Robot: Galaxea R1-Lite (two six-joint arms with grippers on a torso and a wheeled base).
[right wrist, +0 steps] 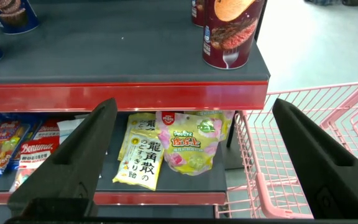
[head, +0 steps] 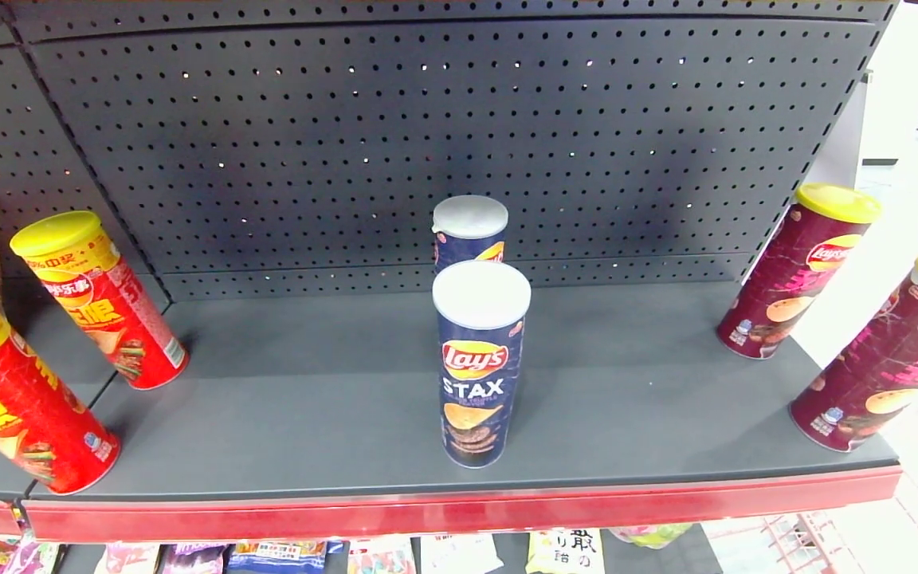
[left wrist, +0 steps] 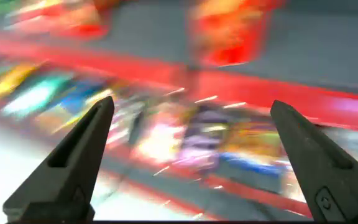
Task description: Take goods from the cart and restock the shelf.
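Head view: your front can (head: 480, 375) stands upright centre-frame on the shelf (head: 307, 399), rear can (head: 469, 235) just behind.
Both navy with pale lids; your left gripper (left wrist: 191, 101) and right gripper (right wrist: 194, 101) gape wide.

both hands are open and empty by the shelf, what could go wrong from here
1. The maroon can stands close to the right front corner of the shelf, and the open right hand sits lower, in front of that corner. Raising that arm could knock the can off toward the pink cart.
2. The front blue can and the back blue can are tall and narrow, one behind the other. A nudge while placing stock might topple both.
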